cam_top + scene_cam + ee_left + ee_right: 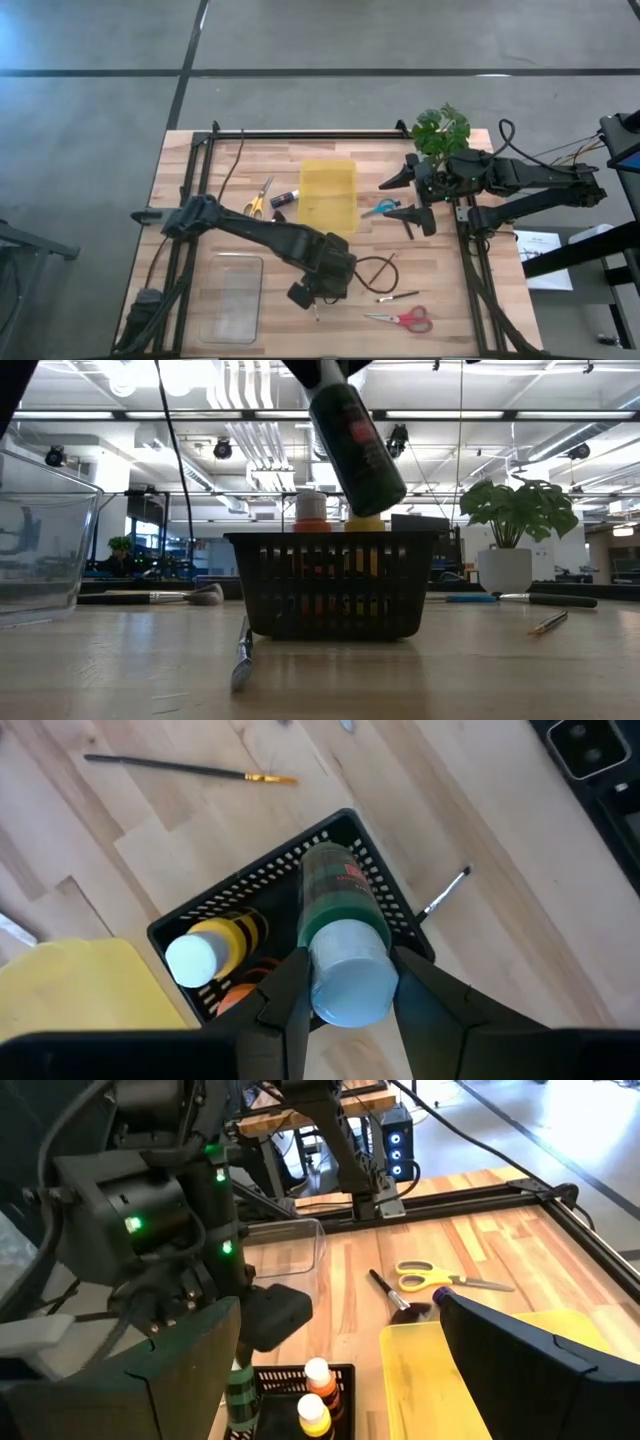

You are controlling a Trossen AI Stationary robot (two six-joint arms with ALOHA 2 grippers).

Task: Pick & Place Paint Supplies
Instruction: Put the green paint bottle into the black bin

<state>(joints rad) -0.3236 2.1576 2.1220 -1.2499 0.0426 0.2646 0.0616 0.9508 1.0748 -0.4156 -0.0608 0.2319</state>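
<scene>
My left gripper (345,970) is shut on a green paint bottle with a white cap (356,440), just above a black mesh basket (335,585) at the table's middle near side. Two more bottles stand in the basket, one yellow (205,952) and one orange. Thin brushes lie flat on the wood beside the basket (190,768) (445,892). A broad brush (205,595) lies farther back. My right gripper (402,200) waits open near the table's right far part, touching nothing. My left gripper pinches the green bottle between its two fingers (290,990), at the white cap (345,985). The fingers come from above, pointing down. The bottle is lifted clear and hangs tilted below them, its base (385,490) over the basket.
A yellow bin (328,195) sits beyond the basket, and a clear container (232,295) lies toward the near left. Yellow scissors (258,197), red scissors (400,320), a black cord loop (380,270) and a potted plant (440,130) are also on the table.
</scene>
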